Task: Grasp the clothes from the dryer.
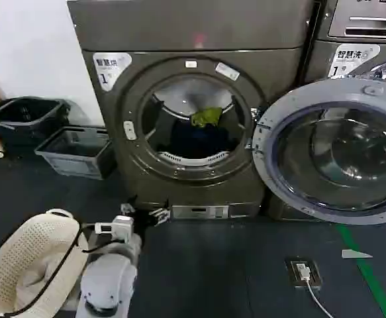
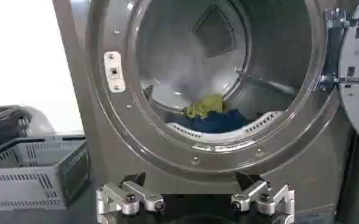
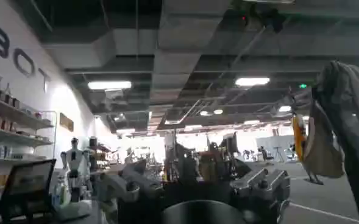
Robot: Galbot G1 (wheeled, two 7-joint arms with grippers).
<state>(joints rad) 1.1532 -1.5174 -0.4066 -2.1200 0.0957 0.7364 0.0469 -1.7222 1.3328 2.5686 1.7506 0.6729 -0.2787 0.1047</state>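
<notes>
At the far left of the head view, a dark bin (image 1: pixel 26 118) and a grey slatted crate (image 1: pixel 75 151) sit on the floor against the white wall, with a white woven basket (image 1: pixel 22 262) holding pale cloth in the lower left corner. Just right of it, the left gripper (image 1: pixel 142 213) hangs low in front of the dryer (image 1: pixel 193 112), its fingers spread apart and holding nothing. The dryer fills the centre of the frame; a sticker at its upper left carries Chinese characters and a large "1". Inside the open porthole lie the clothes (image 1: pixel 202 129), a yellow-green piece atop a dark navy mass at the bottom of the drum. The round glass door (image 1: pixel 335 151) stands swung open to the right, covering the lower front of a second, silver machine (image 1: pixel 365 40) whose label also shows Chinese characters and a "1". A floor socket (image 1: pixel 304 272) with a white cable sits at lower right.

The left wrist view looks straight into the drum, showing the clothes (image 2: pixel 214 114) beyond the released fingers (image 2: pixel 130 198). The right wrist view faces a ceiling with strip lights; the right gripper (image 3: pixel 194 192) appears at the bottom edge, fingers apart and empty.
</notes>
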